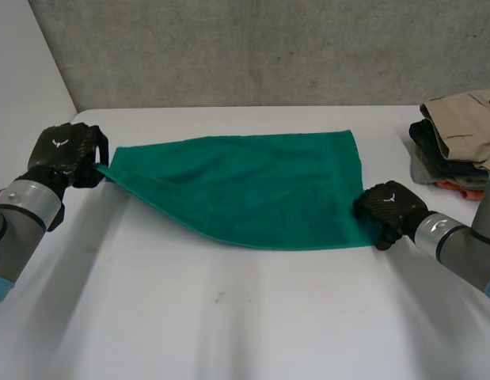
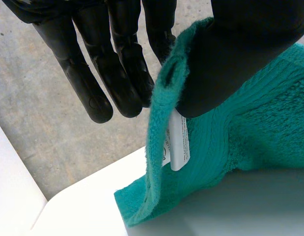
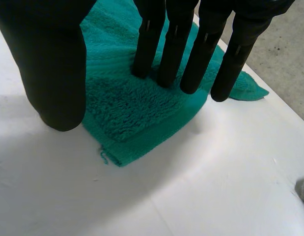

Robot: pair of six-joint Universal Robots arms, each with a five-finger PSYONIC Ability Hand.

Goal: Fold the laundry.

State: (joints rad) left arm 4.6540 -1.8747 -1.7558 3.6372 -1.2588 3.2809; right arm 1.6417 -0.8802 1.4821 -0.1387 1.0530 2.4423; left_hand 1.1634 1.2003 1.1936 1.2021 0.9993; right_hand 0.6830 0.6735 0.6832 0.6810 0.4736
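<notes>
A green towel (image 1: 245,190) lies folded across the white table (image 1: 229,317), its left end lifted off the surface. My left hand (image 1: 66,150) is shut on that left corner. In the left wrist view the thumb (image 2: 240,49) pinches the towel's edge (image 2: 260,128) against the fingers (image 2: 93,73), just above a white label (image 2: 179,140). My right hand (image 1: 387,207) rests at the towel's near right corner. In the right wrist view its straight fingers (image 3: 191,54) stand on the towel (image 3: 127,113), with the thumb (image 3: 48,64) spread apart beside them, gripping nothing.
A stack of folded clothes (image 1: 458,138), beige on top with dark and orange pieces below, sits at the table's right edge behind my right arm. A grey wall (image 1: 252,47) rises behind the table's far edge.
</notes>
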